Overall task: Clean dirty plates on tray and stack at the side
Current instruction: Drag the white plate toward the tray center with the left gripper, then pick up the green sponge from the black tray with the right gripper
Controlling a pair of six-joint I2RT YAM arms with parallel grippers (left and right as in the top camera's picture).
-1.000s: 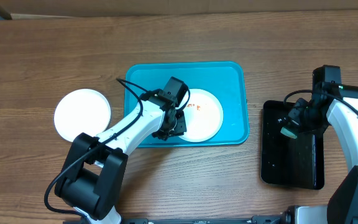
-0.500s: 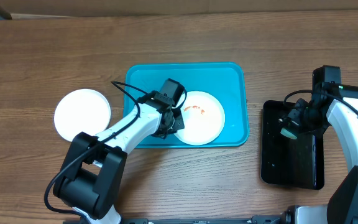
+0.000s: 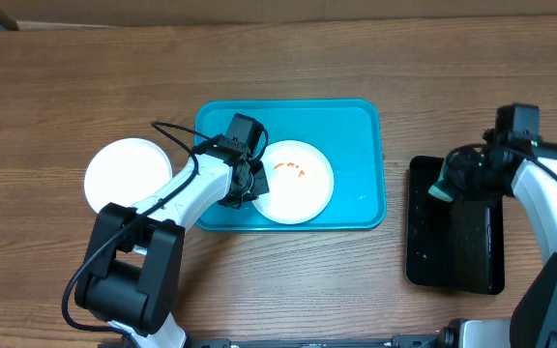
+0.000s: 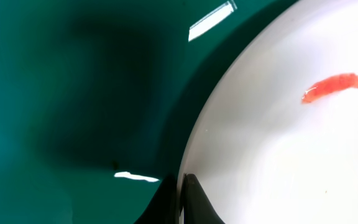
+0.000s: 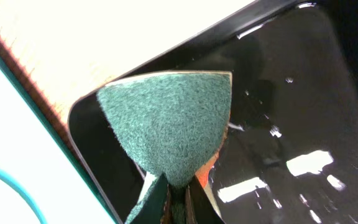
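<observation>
Turquoise tray (image 3: 366, 126) mid-table (image 3: 66, 77), with white plate (image 3: 293, 182) smeared orange-red inside. Left jaws pinched narrow on its left rim. Right jaws clamped on green sponge (image 5: 166, 130) above black tray (image 3: 453, 242). Second white plate (image 3: 129, 174) on table, left of tray.

Robot lab bench: bare wood-grain tabletop (image 3: 66, 77); white-and-black robot arms at lower left (image 3: 191, 193) and right edge (image 3: 549, 208); exposed black cable (image 3: 177, 130).
</observation>
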